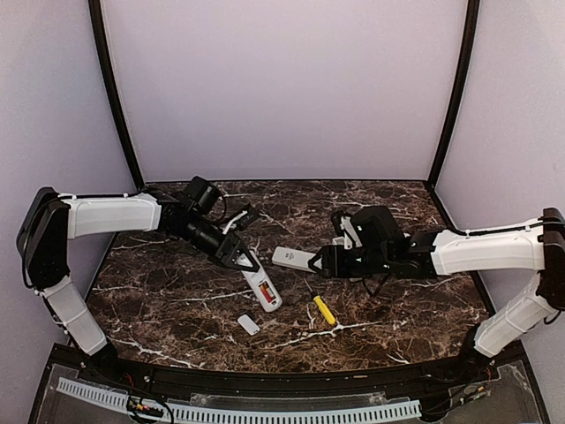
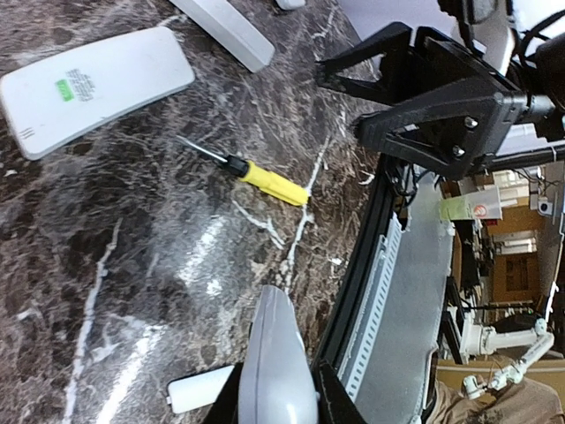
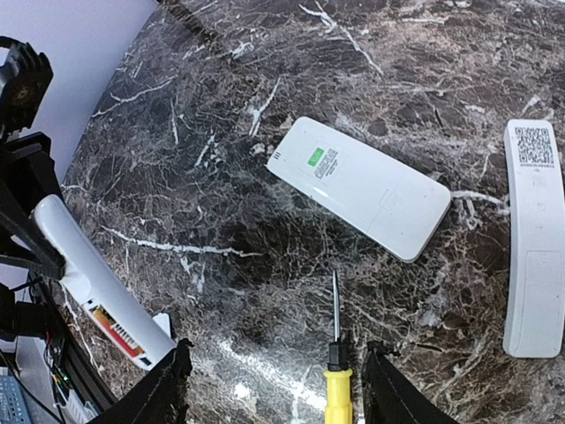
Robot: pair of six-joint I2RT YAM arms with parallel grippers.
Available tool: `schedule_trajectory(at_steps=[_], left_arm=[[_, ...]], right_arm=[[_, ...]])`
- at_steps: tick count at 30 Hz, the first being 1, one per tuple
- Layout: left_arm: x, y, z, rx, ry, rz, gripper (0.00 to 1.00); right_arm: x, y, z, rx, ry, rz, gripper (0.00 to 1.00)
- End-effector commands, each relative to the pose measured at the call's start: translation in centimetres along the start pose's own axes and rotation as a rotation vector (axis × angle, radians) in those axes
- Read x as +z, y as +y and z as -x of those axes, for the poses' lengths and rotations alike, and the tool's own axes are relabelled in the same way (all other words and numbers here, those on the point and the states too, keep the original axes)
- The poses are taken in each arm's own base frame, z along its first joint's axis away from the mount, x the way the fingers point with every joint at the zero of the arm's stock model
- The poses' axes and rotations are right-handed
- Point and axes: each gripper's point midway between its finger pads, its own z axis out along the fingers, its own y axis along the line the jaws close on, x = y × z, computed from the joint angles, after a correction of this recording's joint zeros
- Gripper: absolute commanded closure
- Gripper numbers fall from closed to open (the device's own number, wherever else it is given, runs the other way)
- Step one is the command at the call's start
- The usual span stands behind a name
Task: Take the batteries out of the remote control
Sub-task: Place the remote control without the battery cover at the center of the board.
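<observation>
Left end effector (image 1: 246,261) is clamped on the upper end of the remote (image 1: 270,300). In the top view the remote's long axis runs from 11 o'clock to 5 o'clock. Its bay is open and faces up. The batteries (image 1: 265,290) sit in it, orange showing, just past the left fingertips at 5 o'clock; only 1 is plain to see. Right end effector (image 1: 320,262) hangs nearby, spread wide and empty, with the bay at its 8 o'clock. By my judgement the right arm is free to pick, reaching across the remote's axis and clear of the screwdriver (image 1: 324,310).
</observation>
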Motion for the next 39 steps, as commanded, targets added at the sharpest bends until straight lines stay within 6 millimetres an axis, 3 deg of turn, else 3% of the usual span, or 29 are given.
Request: schedule_trajectory(at_steps=[1,5,8,14,19,23,32,36,39], left_arm=[[1.5,-2.6,-0.4,0.022,0.073,-0.121,0.95],[3.5,-2.6,-1.0,0.010,0.149,-0.151,0.94],[4.7,-1.4,-1.7,-0.016,0.198,-0.137,0.91],[5.7,0.8,-2.6,-0.038,0.232,-0.062,0.85],[6.2,2.6,-3.2,-0.042,0.253,0.015,0.72],[6.3,3.8,-3.1,-0.036,0.251,0.082,0.60],[5.7,5.5,-2.2,0.006,0.207,0.236,0.44],[4.5,7.3,-1.5,0.026,0.174,0.386,0.38],[3.7,7.5,-0.9,0.031,0.139,0.437,0.33]], right_arm=[[-0.3,-0.2,-0.6,-0.009,0.008,0.036,0.36],[-0.2,-0.2,-0.8,0.002,0.006,0.053,0.35],[0.1,-0.3,-1.4,0.013,0.018,0.062,0.35],[0.5,-1.2,-2.4,0.024,0.042,0.041,0.35],[1.1,-0.8,-2.1,0.020,0.035,0.055,0.35],[1.6,-0.8,-2.2,0.024,0.042,0.058,0.35],[1.5,-1.4,-2.7,0.010,0.062,0.027,0.35],[1.5,-1.8,-3.0,0.010,0.073,0.004,0.34],[1.4,-2.2,-3.6,0.009,0.095,-0.027,0.33]])
